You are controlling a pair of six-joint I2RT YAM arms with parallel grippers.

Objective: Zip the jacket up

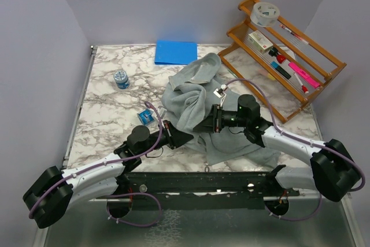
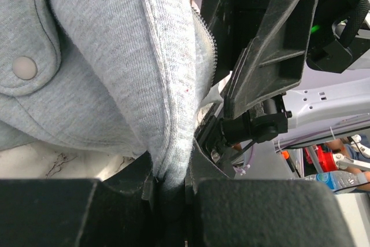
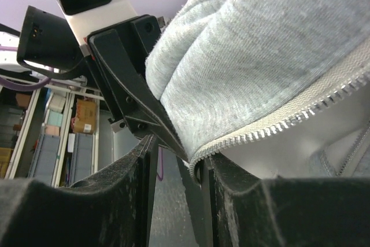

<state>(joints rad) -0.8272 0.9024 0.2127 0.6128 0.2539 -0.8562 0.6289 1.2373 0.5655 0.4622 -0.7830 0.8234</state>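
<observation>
The light grey jacket [image 1: 193, 93] lies crumpled in the middle of the marble table [image 1: 104, 114], its lower part under both grippers. My left gripper [image 1: 186, 137] is shut on a fold of the jacket's front edge [image 2: 170, 160], with fabric filling the gap between its fingers; a snap button [image 2: 24, 67] and zipper teeth [image 2: 209, 50] show above. My right gripper [image 1: 203, 125] faces it, almost touching. In the right wrist view its jaws [image 3: 179, 166] stand a little apart, and the end of the zipper tape [image 3: 199, 157] rests against its right finger [image 3: 243, 201].
A blue folder [image 1: 176, 52] lies at the back of the table. A small blue-lidded jar [image 1: 121, 79] and a small blue item [image 1: 145, 116] sit to the left. A tilted wooden rack [image 1: 289, 50] with pens and a tape roll [image 1: 265, 12] stands at the back right.
</observation>
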